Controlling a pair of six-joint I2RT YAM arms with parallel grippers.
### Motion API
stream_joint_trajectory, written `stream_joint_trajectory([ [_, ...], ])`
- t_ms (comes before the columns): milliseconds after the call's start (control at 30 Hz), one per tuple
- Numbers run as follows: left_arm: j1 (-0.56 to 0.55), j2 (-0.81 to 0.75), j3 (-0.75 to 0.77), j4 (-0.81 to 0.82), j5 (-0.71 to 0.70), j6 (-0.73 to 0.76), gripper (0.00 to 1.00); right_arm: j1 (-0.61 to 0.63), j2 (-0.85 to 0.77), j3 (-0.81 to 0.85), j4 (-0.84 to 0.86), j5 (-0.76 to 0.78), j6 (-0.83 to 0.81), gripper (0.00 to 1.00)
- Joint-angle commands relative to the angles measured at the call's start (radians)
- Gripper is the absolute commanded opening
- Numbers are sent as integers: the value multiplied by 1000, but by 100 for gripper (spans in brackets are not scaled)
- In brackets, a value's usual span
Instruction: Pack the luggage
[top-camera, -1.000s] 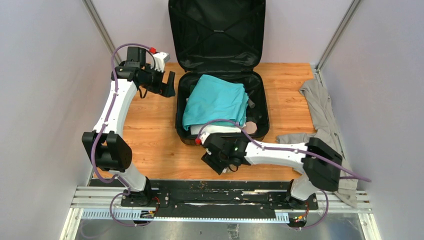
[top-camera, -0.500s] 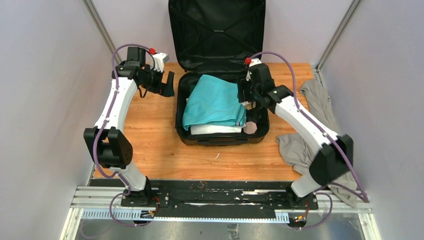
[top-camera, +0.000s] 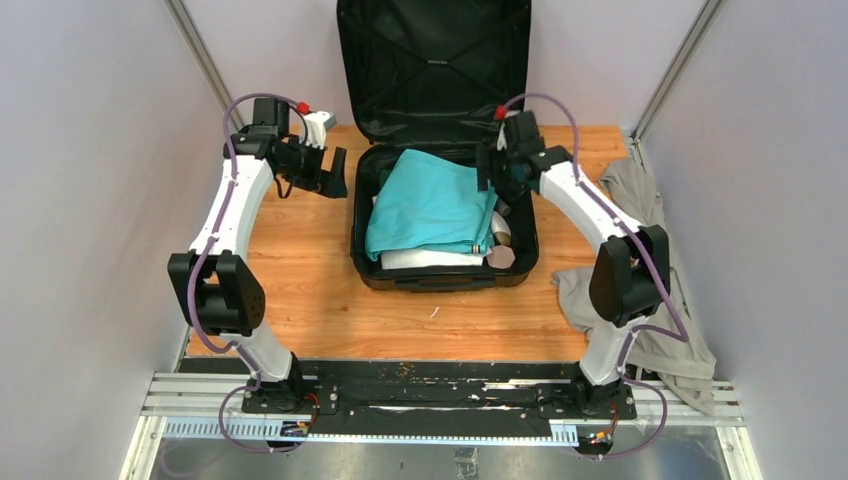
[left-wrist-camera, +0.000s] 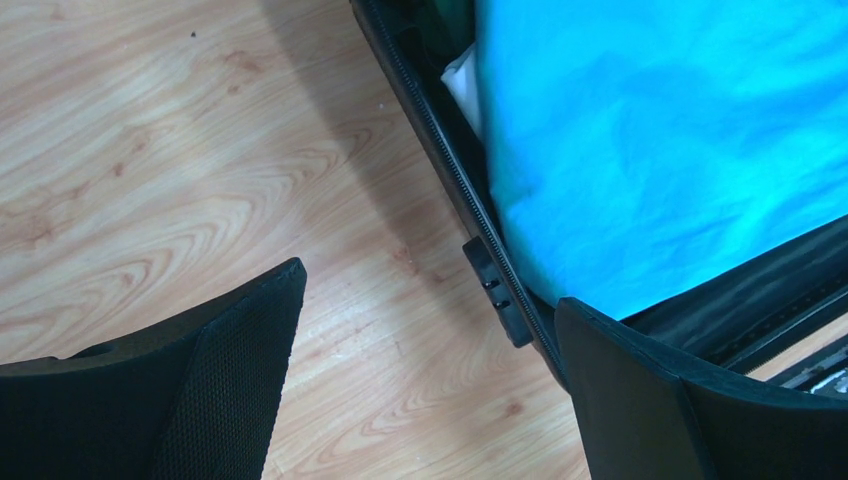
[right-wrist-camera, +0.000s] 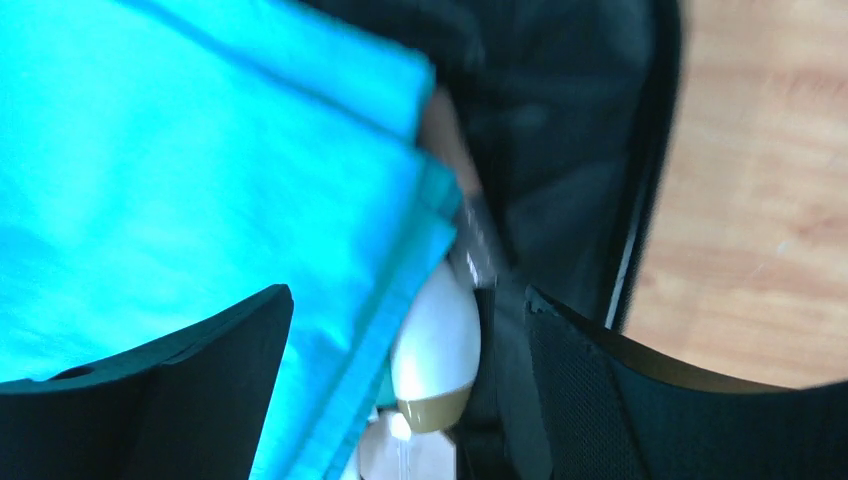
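The black luggage lies open on the wooden table, its lid upright against the back wall. Inside lie a folded teal cloth over white cloth, and a white bottle with a tan band at the right side. My left gripper is open and empty above the table, just left of the luggage's rim. My right gripper is open and empty over the luggage's back right, above the teal cloth and the bottle.
A grey garment lies crumpled on the table's right side and hangs toward the front. Metal frame posts and pale walls stand close on both sides. Bare wood lies left of and in front of the luggage.
My right arm swung from the table's front up over the luggage's back right and then drew a little further back. The white bottle now shows beside the teal cloth. My left arm has barely moved.
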Motion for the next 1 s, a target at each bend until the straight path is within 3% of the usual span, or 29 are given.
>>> stream_joint_trajectory([
  [0, 52, 14, -26, -33, 40, 27, 100, -108, 3, 243, 44, -139, -13, 89],
  [333, 97, 12, -142, -57, 72, 79, 100, -197, 433, 837, 215, -46, -89, 86],
  [567, 97, -24, -245, -72, 55, 107, 100, -210, 617, 923, 515, -4, -92, 82],
  [633, 98, -30, -265, -79, 47, 112, 100, -211, 629, 871, 632, -27, -73, 73],
  [767, 99, -17, -288, -79, 81, 100, 100, -209, 574, 624, 1047, -103, -62, 45],
  [967, 98, 71, -254, -79, 95, 69, 100, -210, 497, 486, 1187, -196, -62, 2],
])
